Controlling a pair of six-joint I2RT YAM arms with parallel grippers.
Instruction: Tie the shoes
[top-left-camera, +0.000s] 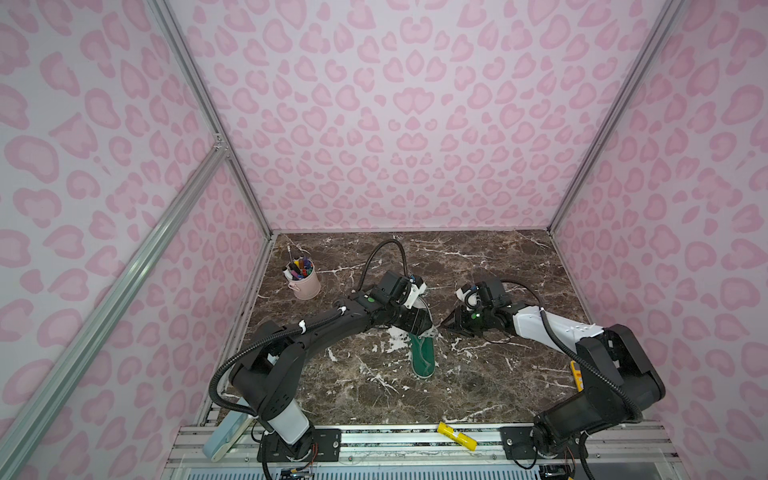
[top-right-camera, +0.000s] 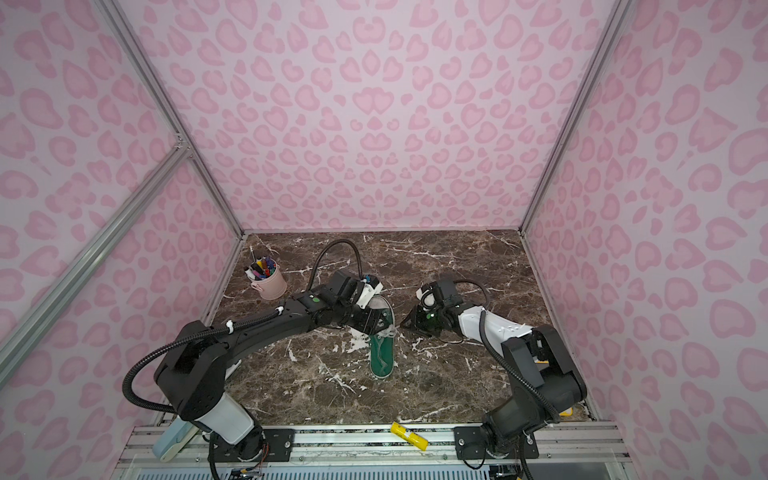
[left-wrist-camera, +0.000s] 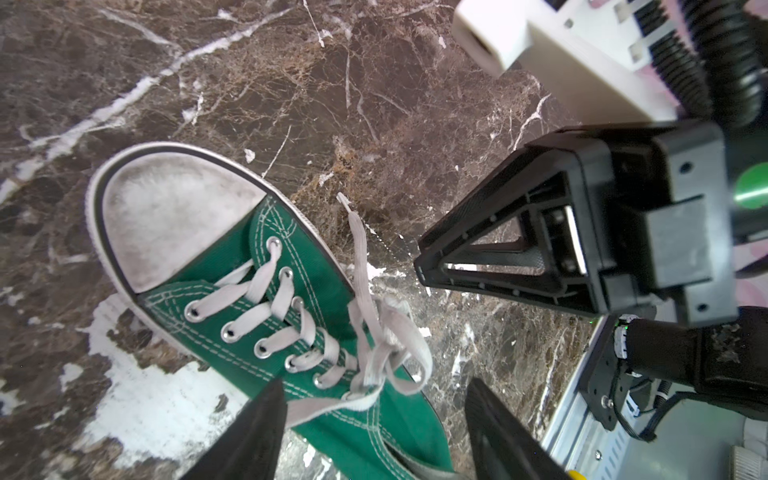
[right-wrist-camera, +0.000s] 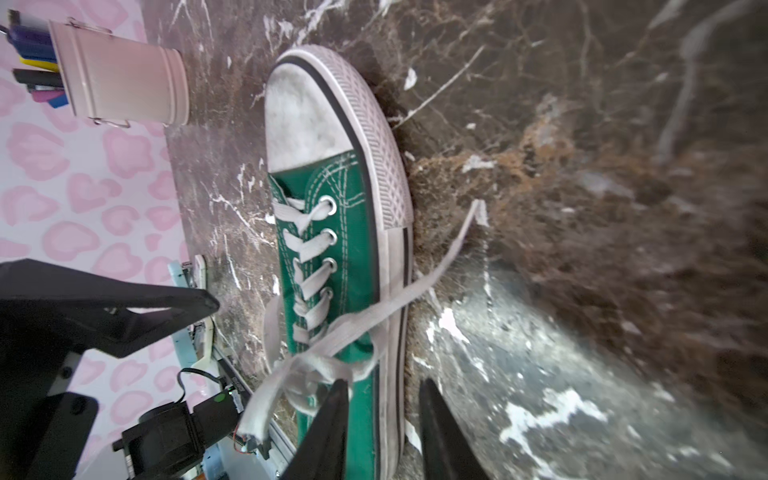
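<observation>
In both top views the left arm (top-left-camera: 332, 322) lies across the sneaker (top-left-camera: 423, 353), hiding most of its front; only the heel half is open to inspection. Both wrist views cut the heel off at the picture's edge, and whether the tangled laces (left-wrist-camera: 374, 345) form a firm knot cannot be told. Of its own hand (left-wrist-camera: 374, 384) each wrist view shows only finger ends. The far table (right-wrist-camera: 623, 249) is blurred in the right wrist view. The pens (right-wrist-camera: 35, 62) in the cup (right-wrist-camera: 124, 79) run off that view's edge. A yellow item (top-left-camera: 577, 374) sits mostly behind the right arm (top-left-camera: 557, 328).
</observation>
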